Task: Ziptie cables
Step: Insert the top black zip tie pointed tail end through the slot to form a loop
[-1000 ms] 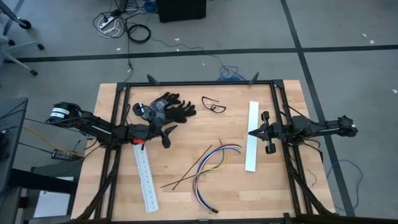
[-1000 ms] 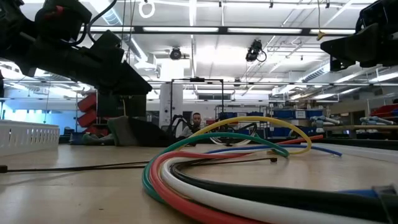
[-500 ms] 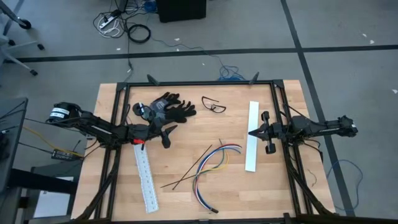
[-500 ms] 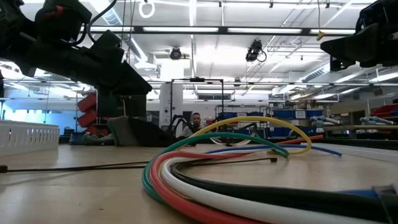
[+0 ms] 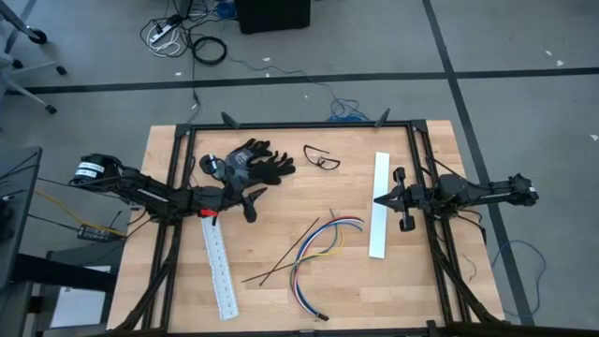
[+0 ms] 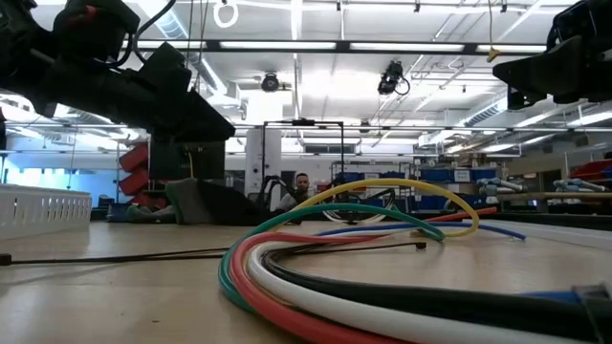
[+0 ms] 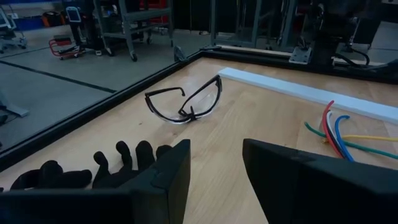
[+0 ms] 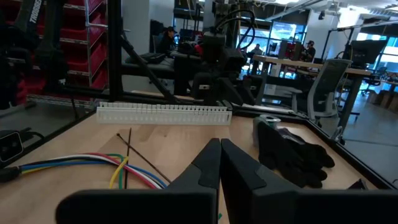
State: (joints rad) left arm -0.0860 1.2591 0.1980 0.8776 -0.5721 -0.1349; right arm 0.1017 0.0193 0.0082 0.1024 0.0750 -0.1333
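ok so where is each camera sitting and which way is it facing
High view: overhead, straight down on the table, both arms, left gripper, right gripper.
Low view: tabletop level, across the cables into the room; arms overhead.
Left wrist view: past its open fingers toward glasses and gloves.
Right wrist view: past shut fingers at the cables and white strip.
Shared: both wrist views show the cables.
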